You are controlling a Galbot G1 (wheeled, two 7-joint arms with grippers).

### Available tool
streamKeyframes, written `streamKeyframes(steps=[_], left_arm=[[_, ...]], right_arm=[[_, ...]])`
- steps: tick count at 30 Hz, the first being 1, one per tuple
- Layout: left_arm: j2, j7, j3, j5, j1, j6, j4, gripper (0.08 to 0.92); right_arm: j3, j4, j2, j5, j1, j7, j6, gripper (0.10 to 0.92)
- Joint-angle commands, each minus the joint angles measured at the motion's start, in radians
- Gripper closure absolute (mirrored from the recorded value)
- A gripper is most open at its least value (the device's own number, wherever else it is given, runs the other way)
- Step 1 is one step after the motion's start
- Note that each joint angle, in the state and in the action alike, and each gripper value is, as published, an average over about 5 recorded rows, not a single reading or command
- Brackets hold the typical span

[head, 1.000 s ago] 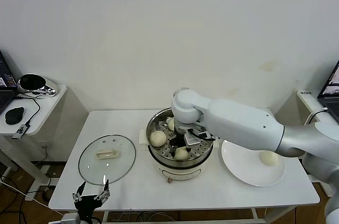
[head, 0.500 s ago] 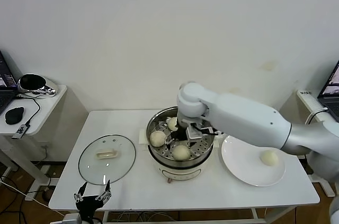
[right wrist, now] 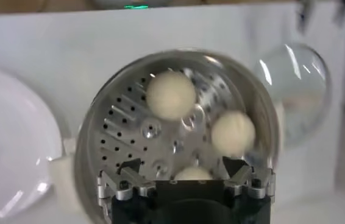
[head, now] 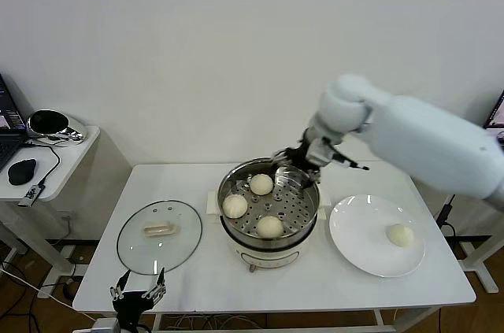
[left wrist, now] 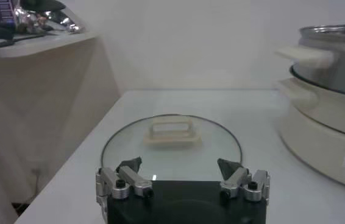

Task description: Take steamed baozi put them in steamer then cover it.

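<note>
The steamed baozi, smooth round cream-white dough buns, are split between two places: three lie on the perforated tray inside the steamer and one [head: 401,234] is left on the flat white round plate [head: 354,242] near the table's right edge.

Going from the left of the white table [head: 315,286]: the cover [head: 159,236], a round clear glass lid with a metal rim and a cream-white oblong handle, lies flat near the left edge, well apart from the pot. Just off the table's front-left corner the left gripper [head: 135,295] waits with its black fingers spread wide and nothing between them.

At the table's middle stands the steamer [head: 268,211], a round shiny stainless-steel pot on a white electric base. Its three buns sit apart from each other: one toward the back [head: 261,184], one at the left [head: 235,205], one at the front [head: 270,227].

Above the steamer's back-right rim hangs the right gripper [head: 303,158], fingers fully apart and empty.

So I judge the loading three-quarters done. What is left is the last bun on the plate, then setting the glass lid over the pot.
</note>
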State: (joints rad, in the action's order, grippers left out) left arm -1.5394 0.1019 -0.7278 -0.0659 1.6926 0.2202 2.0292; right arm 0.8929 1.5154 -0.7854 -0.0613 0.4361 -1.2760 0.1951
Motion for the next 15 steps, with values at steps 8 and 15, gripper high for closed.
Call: streamKeyframes(steps=[8, 15], left_arm=[[0.008, 0.006, 0.017, 0.007, 0.029, 0.007, 0.023, 0.177], [0.0, 0.012, 0.022, 0.007, 0.044, 0.011, 0.031, 0.177]], right_arm=[[-0.333, -0.061, 0.341, -0.078, -0.379, 0.006, -0.45, 0.203], [-0.365, -0.093, 0.333, -0.147, -0.495, 0.009, -0.432, 0.203]])
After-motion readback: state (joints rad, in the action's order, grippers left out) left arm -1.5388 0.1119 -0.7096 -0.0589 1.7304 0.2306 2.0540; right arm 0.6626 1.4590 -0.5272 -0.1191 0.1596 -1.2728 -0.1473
